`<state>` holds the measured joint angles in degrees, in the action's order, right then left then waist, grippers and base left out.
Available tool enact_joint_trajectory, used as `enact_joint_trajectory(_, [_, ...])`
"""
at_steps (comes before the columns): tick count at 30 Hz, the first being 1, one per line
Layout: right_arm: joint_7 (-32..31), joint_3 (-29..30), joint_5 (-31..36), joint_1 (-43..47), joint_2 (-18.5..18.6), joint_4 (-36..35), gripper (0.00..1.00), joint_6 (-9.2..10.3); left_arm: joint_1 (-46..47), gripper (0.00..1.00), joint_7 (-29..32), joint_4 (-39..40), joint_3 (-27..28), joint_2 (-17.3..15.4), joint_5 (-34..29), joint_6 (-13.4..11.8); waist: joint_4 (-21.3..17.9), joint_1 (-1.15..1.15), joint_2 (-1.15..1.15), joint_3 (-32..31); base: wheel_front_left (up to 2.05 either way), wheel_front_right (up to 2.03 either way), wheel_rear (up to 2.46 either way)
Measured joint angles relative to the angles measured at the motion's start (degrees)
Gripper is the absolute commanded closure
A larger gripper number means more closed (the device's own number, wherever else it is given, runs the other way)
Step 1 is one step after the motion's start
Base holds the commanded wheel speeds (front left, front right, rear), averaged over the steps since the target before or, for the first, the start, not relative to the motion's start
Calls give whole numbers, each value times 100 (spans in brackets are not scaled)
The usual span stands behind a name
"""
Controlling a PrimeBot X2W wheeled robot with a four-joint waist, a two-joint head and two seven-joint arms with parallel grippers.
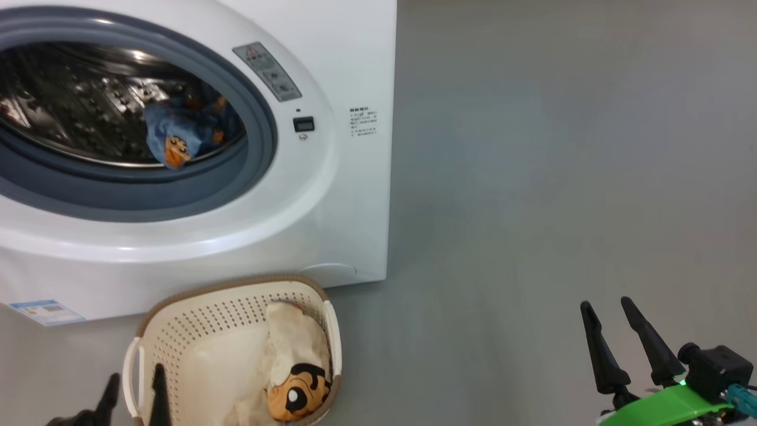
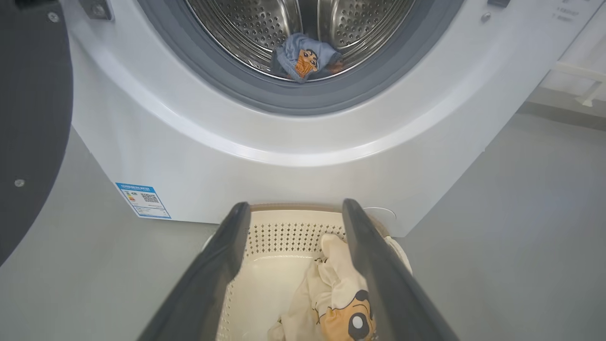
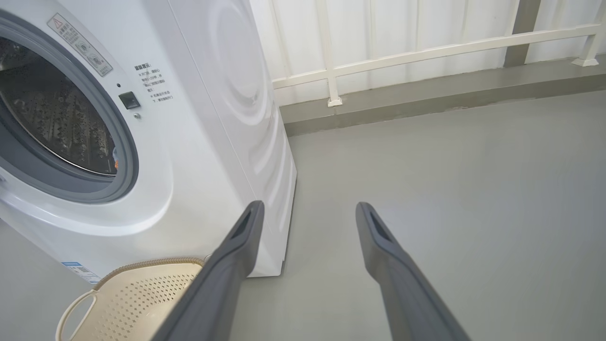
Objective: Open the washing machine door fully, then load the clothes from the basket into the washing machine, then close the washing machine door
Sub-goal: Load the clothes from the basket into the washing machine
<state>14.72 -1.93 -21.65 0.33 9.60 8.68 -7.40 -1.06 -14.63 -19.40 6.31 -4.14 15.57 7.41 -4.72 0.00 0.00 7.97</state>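
Observation:
The washing machine [image 1: 331, 195] stands with its mouth uncovered. Its door [image 2: 28, 118] is swung wide, a dark round edge at the left of the left wrist view. One blue piece of the clothes [image 1: 177, 133] lies inside the steel drum near the gasket. The cream piece with the cartoon face [image 1: 295, 378] lies in the basket [image 1: 195, 319] on the floor before the machine. My left gripper [image 1: 135, 374] hovers open just over the basket's near left rim, holding nothing. My right gripper [image 1: 605, 303] is open and empty over bare floor, far right of the basket.
Grey floor spreads to the right of the machine. A white railing [image 3: 426, 49] and a low kerb run along the wall behind it. A blue label [image 2: 142, 200] sits on the machine's lower left corner, beside the basket [image 2: 289, 232].

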Motion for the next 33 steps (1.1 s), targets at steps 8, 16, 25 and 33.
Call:
enact_joint_trajectory(8, [0, 37, 42, -455, -205, -77, 0, 0, 775, 0, 0, -912, -610, -133, 276, 0, -76, 0, 0, 573, 0, 0, 0])
enact_joint_trajectory(16, [1, 49, 60, -876, -339, -143, 0, 0, 1694, 0, 0, -1755, -1188, -337, 649, 0, -172, 0, 0, 1183, 0, 0, 0])
enact_joint_trajectory(25, [1, -20, 91, -1357, -498, -189, 0, 0, 2786, 0, 0, -2629, -1925, -621, 1143, 0, -346, 0, 0, 1951, 0, 0, 0])
enact_joint_trajectory(33, [1, -112, 91, -1515, -573, -204, 0, 0, 3273, 0, 0, -3123, -2551, -727, 1603, 0, -570, 0, 0, 2409, 0, 0, 0])
